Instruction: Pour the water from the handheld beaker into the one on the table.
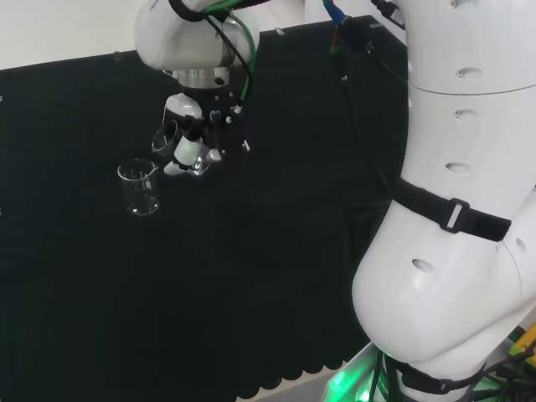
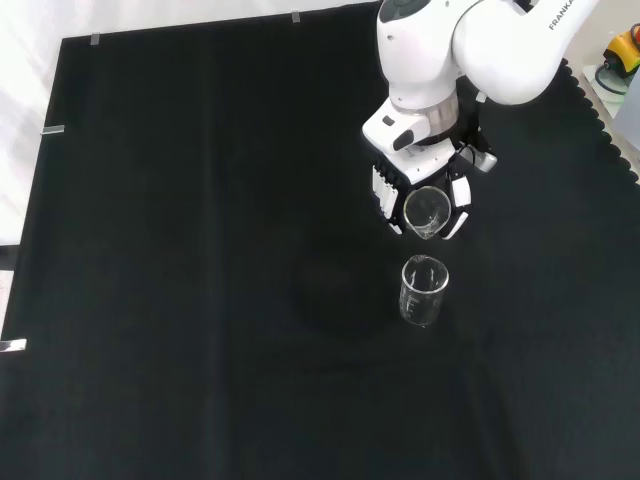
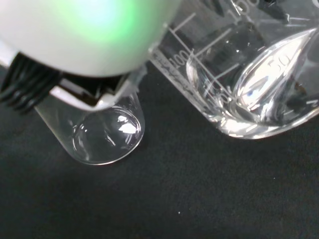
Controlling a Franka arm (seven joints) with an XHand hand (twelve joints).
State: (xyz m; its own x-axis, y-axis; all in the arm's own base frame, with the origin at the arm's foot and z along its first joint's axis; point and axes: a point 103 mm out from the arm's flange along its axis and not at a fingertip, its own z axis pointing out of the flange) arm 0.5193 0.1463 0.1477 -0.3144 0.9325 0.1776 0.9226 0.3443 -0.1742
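- My hand (image 2: 425, 185) has its fingers (image 2: 459, 192) curled around the handheld beaker (image 2: 426, 212), so it is clamped on this beaker.
- In the front view the handheld beaker is tilted, and its open mouth faces toward the camera and down.
- The beaker on the table (image 2: 423, 290) stands upright on the black cloth (image 2: 200, 250), free, and nothing touches it.
- In the front view it stands just below my hand, near the held one but apart from it, in the right half of the bench and well away from every edge.
- In the head view the beaker on the table (image 1: 140, 186) is just to the left of my hand (image 1: 191, 138).
- In the wrist view the held beaker (image 3: 249, 74) is close and large, with clear water in it, and the standing beaker (image 3: 99, 132) is beside it on the cloth.
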